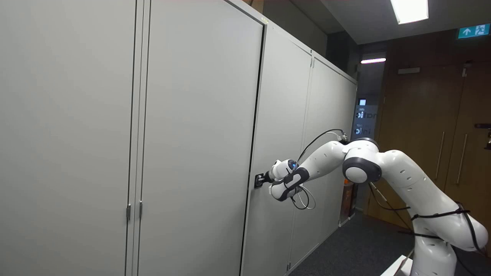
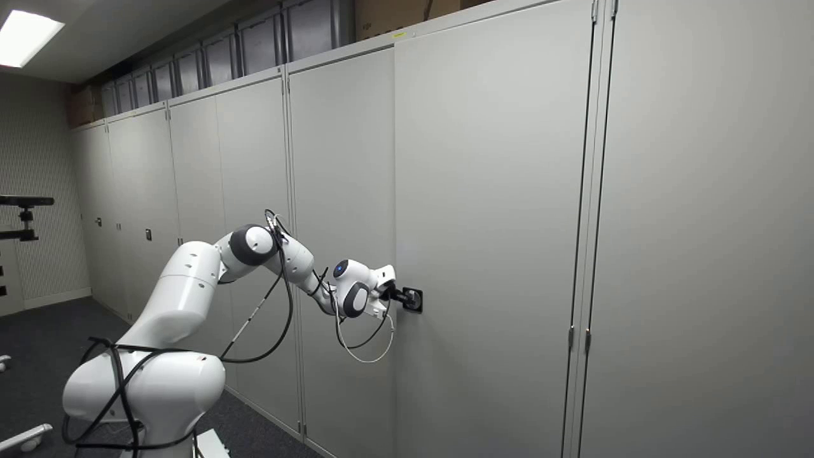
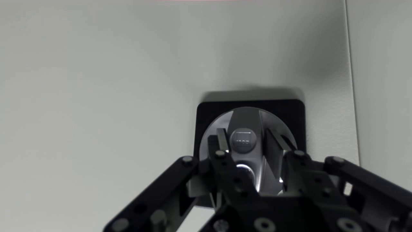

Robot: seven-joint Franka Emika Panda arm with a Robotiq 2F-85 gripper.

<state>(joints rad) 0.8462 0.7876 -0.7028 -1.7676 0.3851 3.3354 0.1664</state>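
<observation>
Black metal fingers (image 3: 273, 154) snugly clamp the silver-metal bar handle (image 3: 244, 141) for me, flat grey door (image 3: 112, 106) beyond them not swung wide.

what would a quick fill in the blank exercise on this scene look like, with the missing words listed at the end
1. In the wrist view, the metal cabinet handle stands ____ the two jaws.
2. The square backing plate around that handle is coloured ____.
3. Apart from dark trim and cables, the robot arm is ____ in both exterior views.
4. In an exterior view, the arrow on the exit sign points ____.

Missing words: between; black; white; up.
</observation>
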